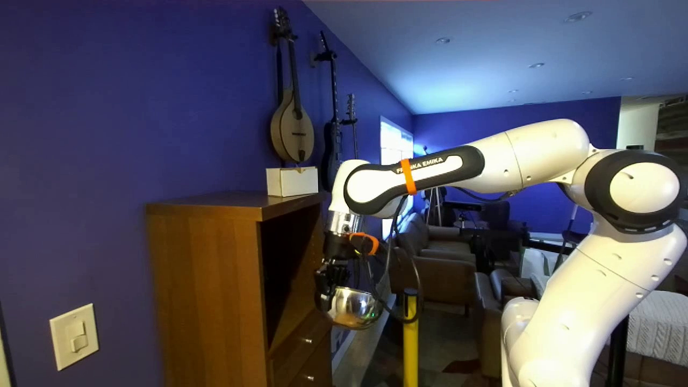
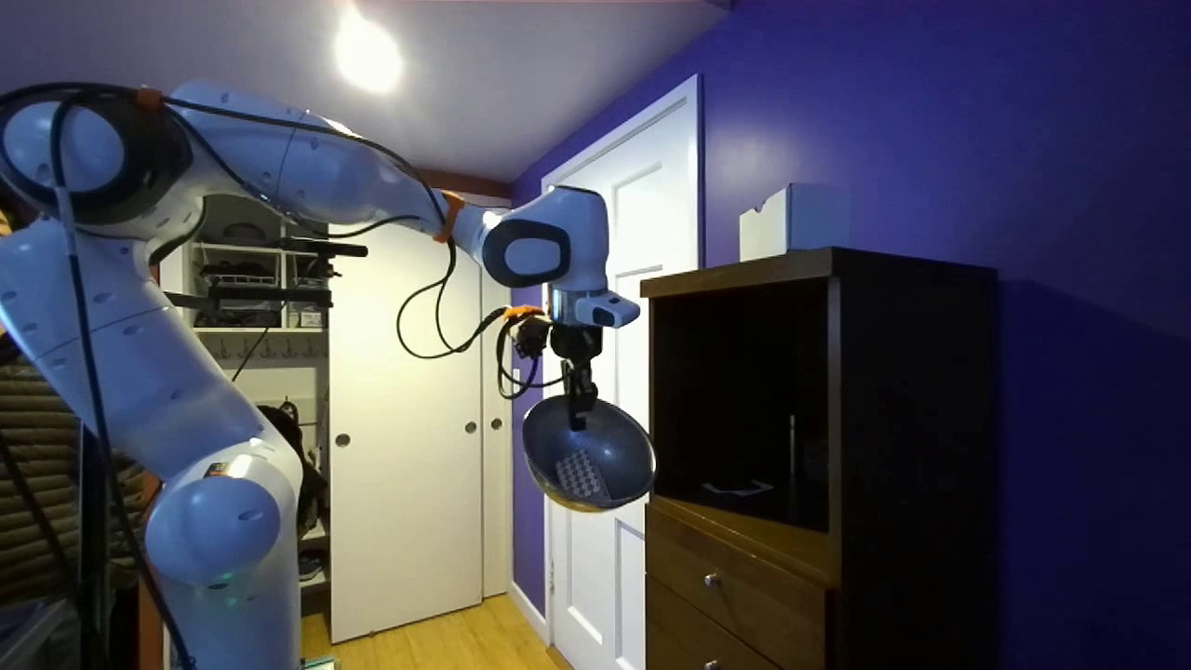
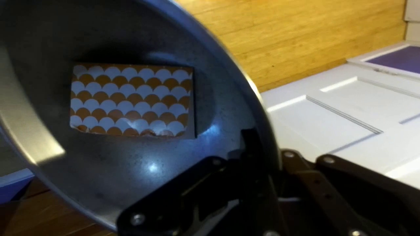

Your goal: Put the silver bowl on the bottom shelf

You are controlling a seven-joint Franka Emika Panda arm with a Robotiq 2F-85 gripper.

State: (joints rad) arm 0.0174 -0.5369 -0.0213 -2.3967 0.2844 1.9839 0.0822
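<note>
The silver bowl (image 1: 352,310) hangs from my gripper (image 1: 328,290) outside the cabinet's open front, around the height of the bottom shelf (image 1: 294,321). In an exterior view the bowl (image 2: 614,451) tilts, and my gripper (image 2: 579,417) is shut on its rim, one finger inside. The bottom shelf (image 2: 744,532) is the board under the dark opening, above the drawers. In the wrist view the bowl (image 3: 157,183) fills the left side, with the gripper (image 3: 262,147) on its rim; the outer fingertip is hidden. A small orange-and-white patterned box (image 3: 131,101) lies inside the bowl.
A white box (image 1: 293,181) stands on the cabinet top (image 1: 215,200). The cabinet's side panel (image 2: 912,447) and top frame the opening. A flat pale item (image 2: 738,489) lies on the shelf. Drawers (image 2: 735,577) sit below. A yellow post (image 1: 410,338) stands near the arm.
</note>
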